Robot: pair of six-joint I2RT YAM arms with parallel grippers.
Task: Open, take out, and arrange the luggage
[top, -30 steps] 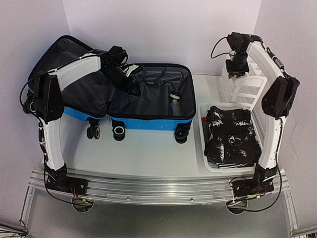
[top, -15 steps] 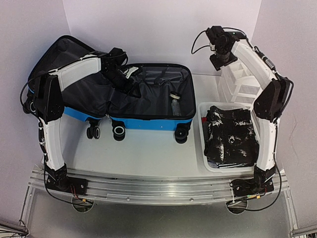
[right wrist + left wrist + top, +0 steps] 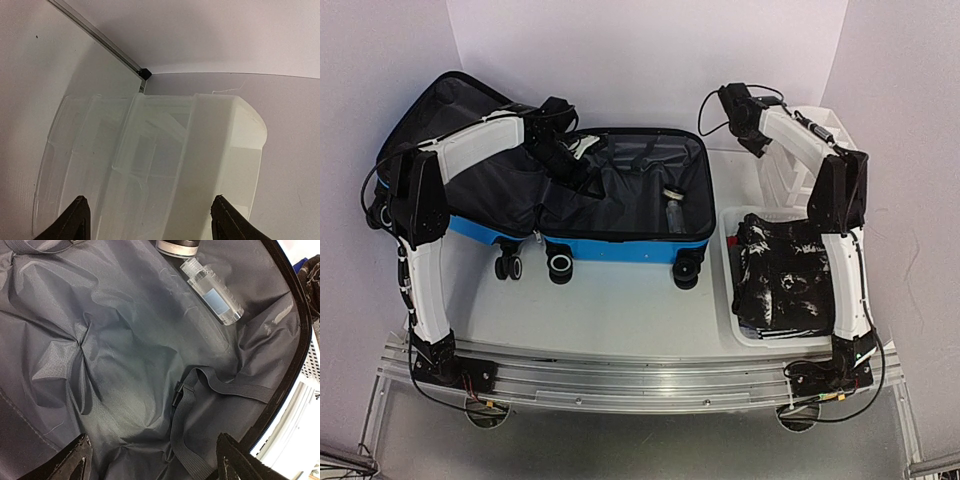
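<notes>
Open blue suitcase at the worktop's far-left, left arm bent into it, left end effector apart over lining, right arm arched toward far-right corner, right end effector apart, empty, above white organizer

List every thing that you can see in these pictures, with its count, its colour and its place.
luggage: one, bright blue with dark grey lining, lying open on the left of the table
bottle: one, clear, inside the luggage at its right end
round container: one, whitish, beside the bottle, only partly in view
straps: two, dark grey with black buckles, on the lining
basket: one, white, right of the luggage
clothes: one pile, black with white marks, in the basket
drawer organizer: one, white, behind the basket
table: one, white
left end effector: one, black, open, over the lining
right end effector: one, black, open, above the drawer organizer
</notes>
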